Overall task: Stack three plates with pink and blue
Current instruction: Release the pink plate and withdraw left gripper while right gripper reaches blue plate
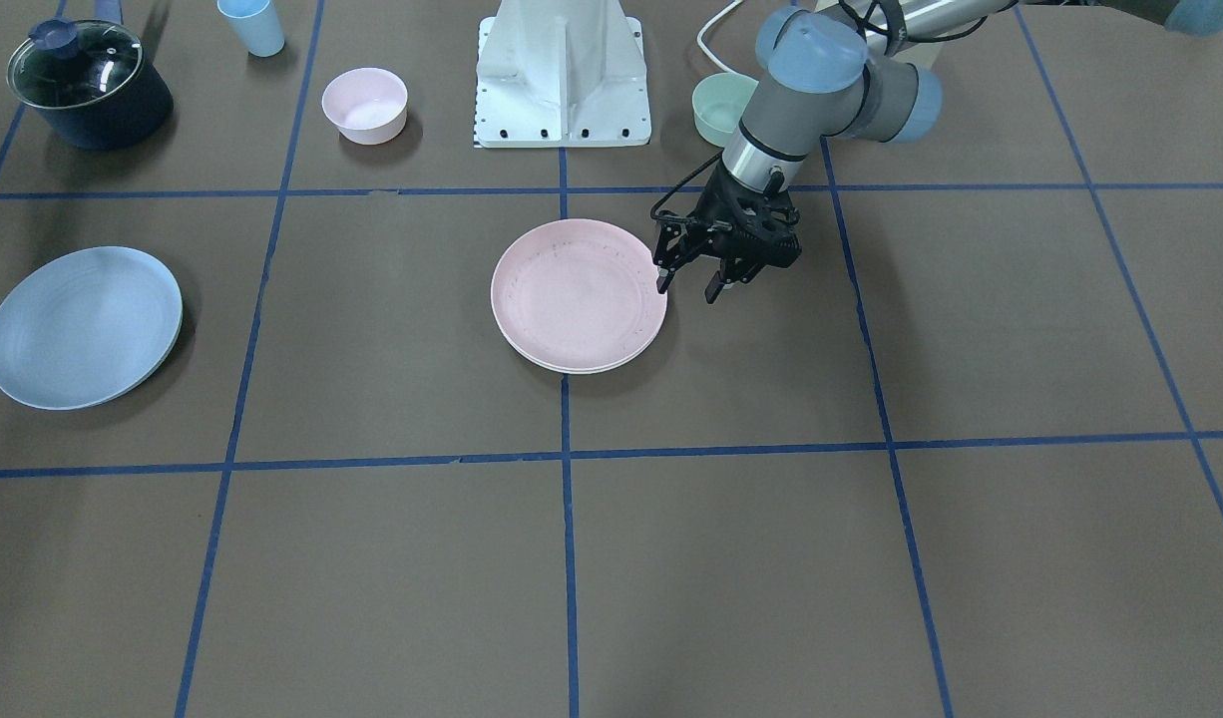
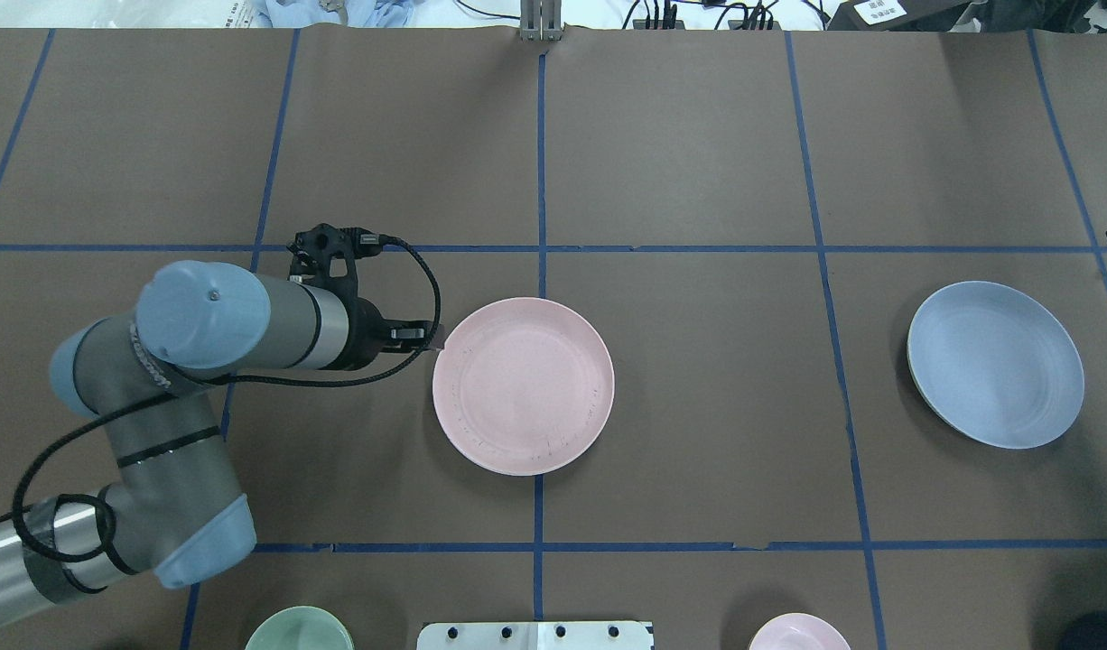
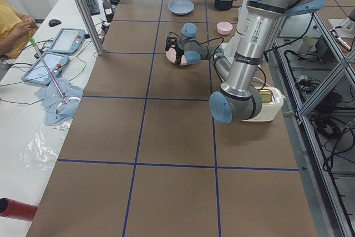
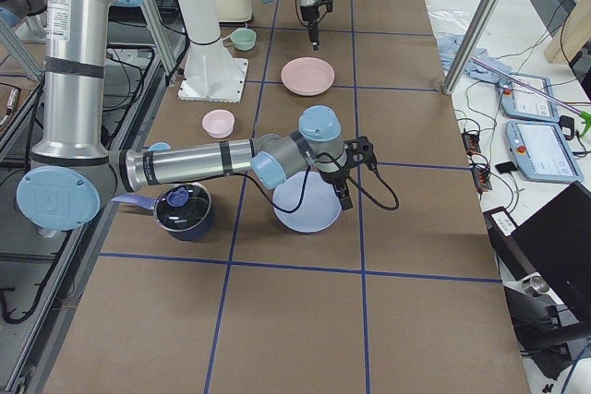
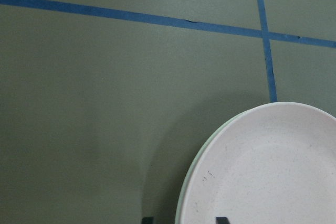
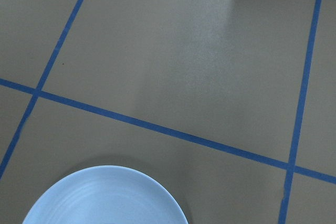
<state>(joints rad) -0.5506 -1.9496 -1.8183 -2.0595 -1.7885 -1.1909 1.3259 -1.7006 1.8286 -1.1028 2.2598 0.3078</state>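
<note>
The pale pink plate (image 1: 579, 296) lies on top of the cream-white plate (image 1: 582, 369) at the table's middle; only the cream rim shows, also in the left wrist view (image 5: 182, 208). My left gripper (image 1: 686, 289) is open and empty at the stack's rim on my left side. In the left wrist view the two fingertips (image 5: 147, 220) stand either side of that rim. The light blue plate (image 1: 83, 327) lies alone on my right side. My right gripper (image 4: 343, 193) hovers by the blue plate (image 4: 305, 209); it is open.
A dark pot with a glass lid (image 1: 88, 85), a light blue cup (image 1: 252, 25), a small pink bowl (image 1: 364, 105) and a mint-green bowl (image 1: 723, 108) stand along the robot's side, near the white robot base (image 1: 564, 75).
</note>
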